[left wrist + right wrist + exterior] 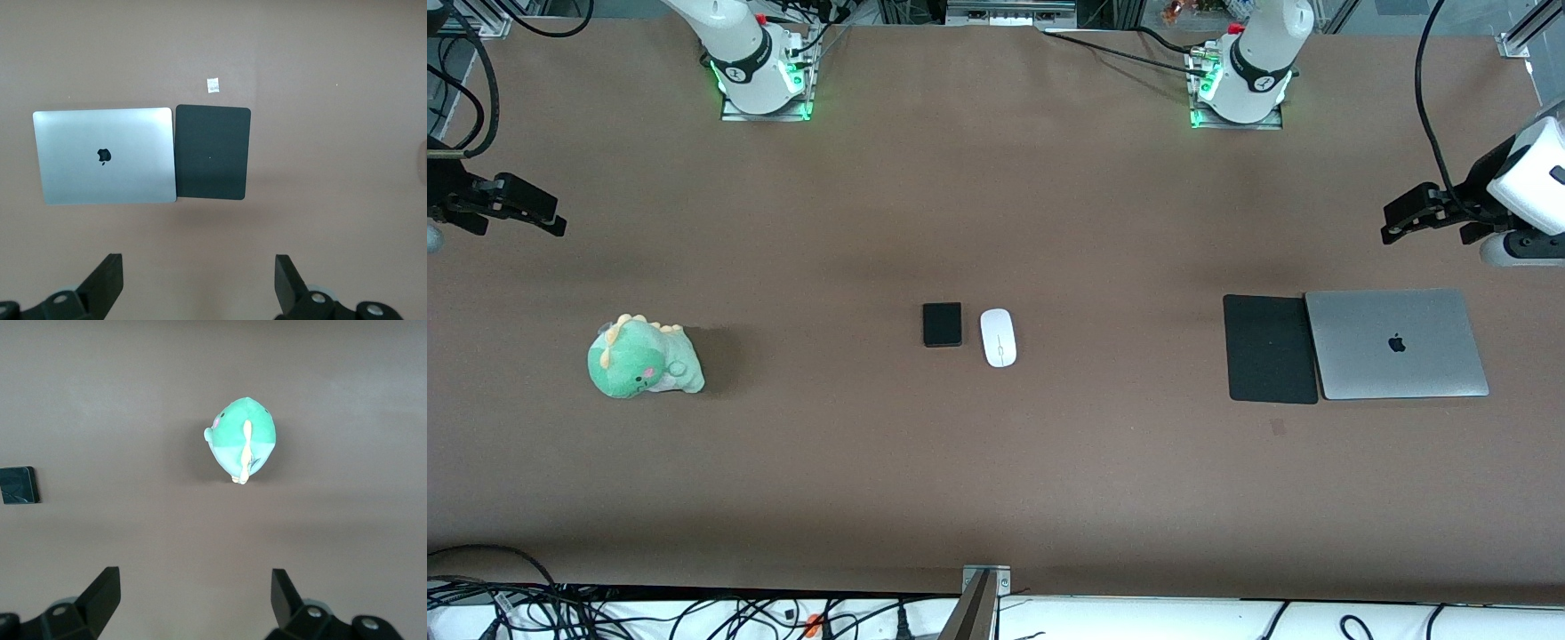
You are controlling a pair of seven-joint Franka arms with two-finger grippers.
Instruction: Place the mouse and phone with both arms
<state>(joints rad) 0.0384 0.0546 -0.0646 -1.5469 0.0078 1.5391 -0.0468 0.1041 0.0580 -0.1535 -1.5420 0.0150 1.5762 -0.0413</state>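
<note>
Near the middle of the brown bench (996,480) lie the task's two things, side by side and not quite touching: a small flat black rectangular phone (943,324) with rounded corners, and a small glossy white oval mouse (998,337) with a thin line down its middle. The mouse is toward the left arm's end of the bench, the phone toward the right arm's end.

Toward the left arm's end, a large flat black mouse pad (1271,349) lies edge to edge with a closed silver laptop (1397,343) bearing a dark apple logo; the laptop is closer to the bench's end edge. A tiny white scrap (213,85) lies on the bench near the pad.

Toward the right arm's end sits a green plush dinosaur (643,358) with yellow spines.

The left end effector (1396,222) hangs in the air near the left arm's end of the bench, fingers spread wide, holding nothing. The right end effector (551,220) hangs near the right arm's end, also spread wide and empty.
</note>
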